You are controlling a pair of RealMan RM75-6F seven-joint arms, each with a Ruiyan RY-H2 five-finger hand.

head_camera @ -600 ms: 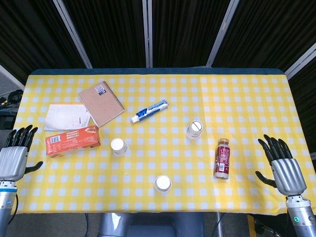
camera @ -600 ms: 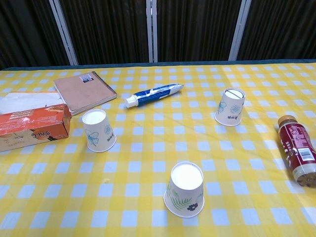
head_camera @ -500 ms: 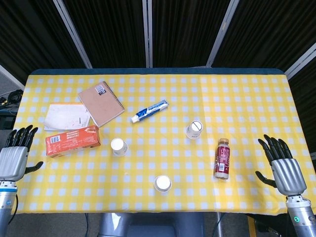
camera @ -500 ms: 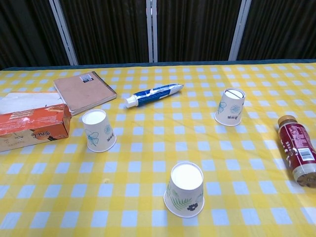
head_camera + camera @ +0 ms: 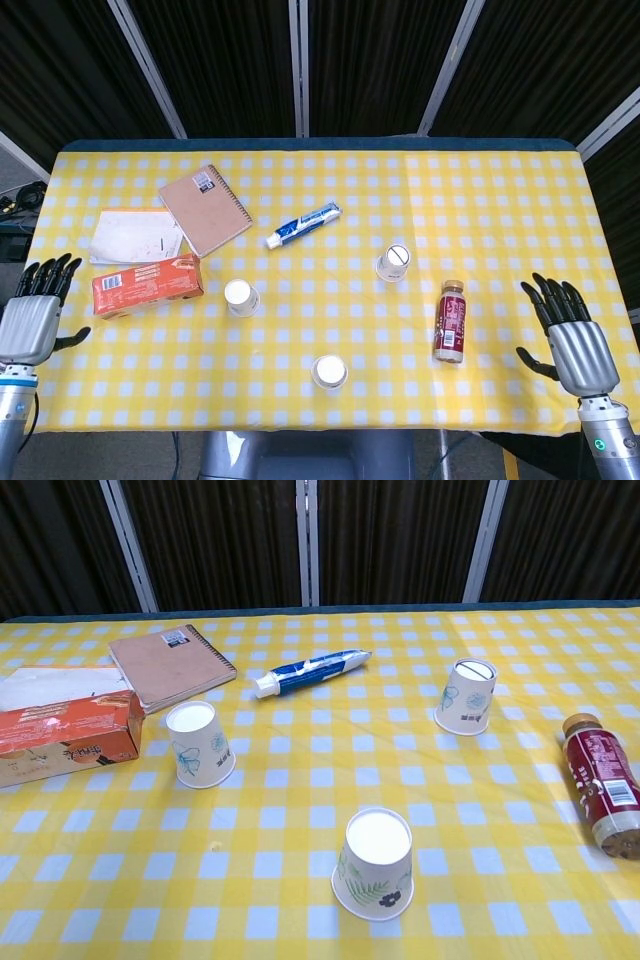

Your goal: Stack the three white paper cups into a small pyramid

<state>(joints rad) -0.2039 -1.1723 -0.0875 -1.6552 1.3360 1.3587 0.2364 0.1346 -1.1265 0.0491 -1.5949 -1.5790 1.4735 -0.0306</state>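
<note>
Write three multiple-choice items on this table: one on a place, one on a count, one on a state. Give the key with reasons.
1. Where does the toothpaste tube lie?
A. Beside the bottle
B. Between the notebook and the far-right cup
C. On the orange box

2. How many paper cups stand on the table?
A. Two
B. Three
C. Four

3. How do the cups stand?
A. Upside down, apart
B. Nested together
C. Already pyramided

Key: 1 B, the tube lies right of the notebook and left of that cup. 2 B, the left cup, front cup and far-right cup are all there is. 3 A, each shows its base upward, none touching.
</note>
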